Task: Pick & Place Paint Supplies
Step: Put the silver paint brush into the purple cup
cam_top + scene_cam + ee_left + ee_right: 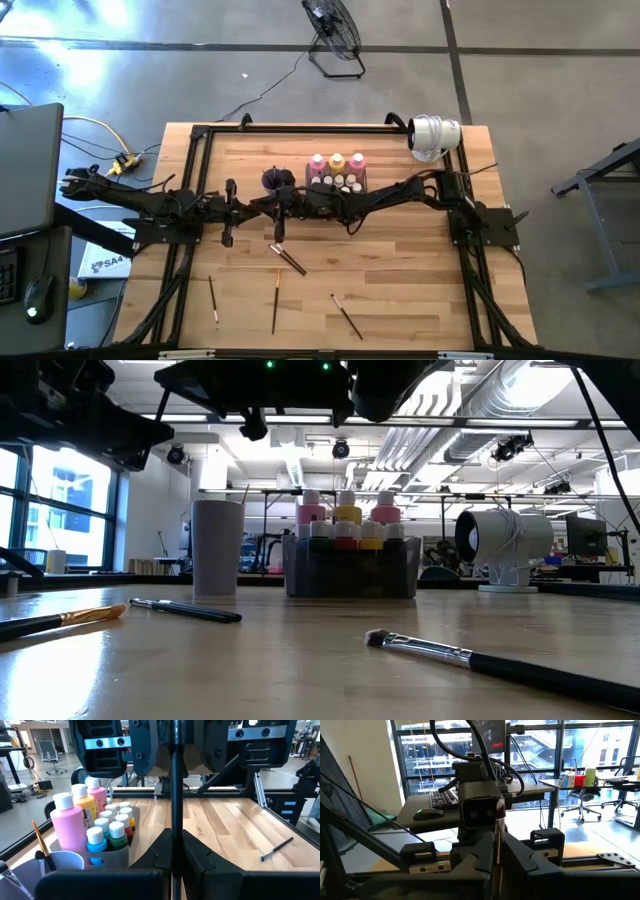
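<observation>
Both grippers met above the desk (pixel 400 270), just in front of the purple cup (pixel 275 180) and the grey tray (pixel 350 570) of paint bottles (pixel 337 163). The left gripper (pixel 176 851) and right gripper (pixel 497 851) were each closed on one upright thin brush handle (pixel 176 790). Five other paintbrushes (pixel 288 259) lay loose on the desk nearer the front edge.

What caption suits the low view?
Paintbrushes lie on the wooden table before a tray of paint bottles.
</observation>
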Robot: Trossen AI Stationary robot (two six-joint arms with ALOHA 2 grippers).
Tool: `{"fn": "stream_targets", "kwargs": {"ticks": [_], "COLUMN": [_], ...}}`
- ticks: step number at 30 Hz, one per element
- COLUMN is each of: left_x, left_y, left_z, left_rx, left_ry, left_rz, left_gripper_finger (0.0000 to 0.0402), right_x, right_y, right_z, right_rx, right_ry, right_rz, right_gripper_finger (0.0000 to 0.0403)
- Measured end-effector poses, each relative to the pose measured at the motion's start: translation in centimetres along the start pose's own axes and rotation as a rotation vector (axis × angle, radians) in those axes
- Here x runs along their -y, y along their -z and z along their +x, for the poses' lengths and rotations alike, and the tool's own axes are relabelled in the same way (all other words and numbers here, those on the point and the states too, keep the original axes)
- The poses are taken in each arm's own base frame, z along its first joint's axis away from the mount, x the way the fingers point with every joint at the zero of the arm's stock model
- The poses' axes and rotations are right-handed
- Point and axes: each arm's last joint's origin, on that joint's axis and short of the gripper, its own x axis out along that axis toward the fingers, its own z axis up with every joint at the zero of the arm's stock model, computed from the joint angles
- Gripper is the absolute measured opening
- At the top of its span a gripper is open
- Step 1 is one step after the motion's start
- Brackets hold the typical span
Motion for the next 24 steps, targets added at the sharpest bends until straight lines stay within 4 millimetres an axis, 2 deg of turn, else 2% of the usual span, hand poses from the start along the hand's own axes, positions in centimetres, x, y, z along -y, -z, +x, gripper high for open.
{"fn": "stream_targets", "kwargs": {"ticks": [6,16,19,24], "left_x": [-0.03,-0.15,-0.16,-0.20], "left_y": [0.06,0.16,0.17,0.17], "left_z": [0.00,-0.01,-0.01,-0.01], "left_rx": [-0.006,-0.017,-0.018,-0.018], "left_ry": [-0.010,-0.054,-0.056,-0.069], "left_rz": [0.002,0.004,0.004,0.005], "left_gripper_finger": [0.0016,0.0044,0.0064,0.0122], "right_x": [-0.04,0.03,-0.01,-0.03], "right_y": [0.05,0.10,0.11,0.20], "right_z": [-0.01,-0.01,-0.02,-0.02], "right_rx": [-0.003,-0.008,-0.008,-0.018], "right_ry": [0.009,0.019,0.018,0.017], "right_rz": [-0.004,-0.011,-0.008,-0.009], "right_gripper_finger": [0.0013,0.0009,0.0009,0.0008]}}
